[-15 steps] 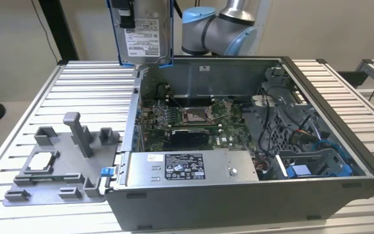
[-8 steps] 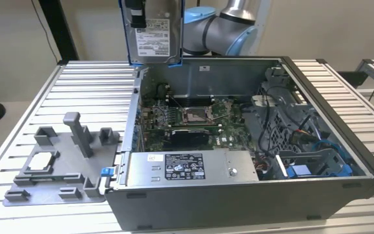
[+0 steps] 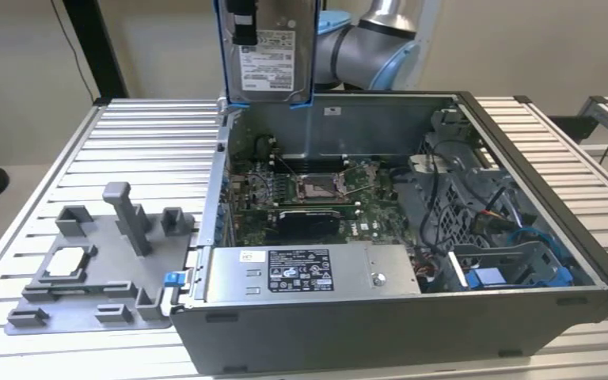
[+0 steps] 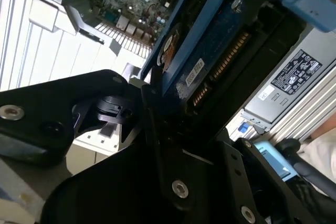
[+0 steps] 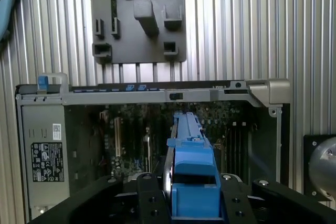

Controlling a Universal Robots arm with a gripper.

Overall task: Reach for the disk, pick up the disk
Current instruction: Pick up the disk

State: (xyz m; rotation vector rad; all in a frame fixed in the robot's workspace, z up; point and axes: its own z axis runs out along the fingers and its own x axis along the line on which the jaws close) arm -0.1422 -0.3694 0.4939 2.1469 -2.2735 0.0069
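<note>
Disk (image 3: 269,55): hangs upright in the air above the open computer case, clear of it. Its white label faces the exterior camera, and a blue bracket runs down both long edges.
Disk from the arm: edge-on in the first wrist view, with the blue bracket toward the camera and the case interior below it. In the second wrist view its underside shows, with a circuit board and a row of connector pins.
Hold: the gripper (image 5: 191,190) is closed on the disk, with a black finger (image 5: 152,200) against each flat side at the bracket.
Arm: a grey arm joint (image 3: 378,43) sits behind the disk, toward the exterior view's right.
Case: the computer case (image 3: 389,324) lies on its side with the cover off, on a slatted metal table (image 3: 146,134).
Inside: the motherboard (image 3: 315,190) has a square processor socket near its middle. The power supply (image 3: 304,273) runs along the near wall, and a blue bay piece (image 3: 499,277) sits in the near corner at the exterior view's right.
Beside the case: a grey fixture plate (image 3: 93,269) with upright posts lies on the table just at the exterior view's left. A small white-topped square part (image 3: 69,261) is seated in one of its pockets.
</note>
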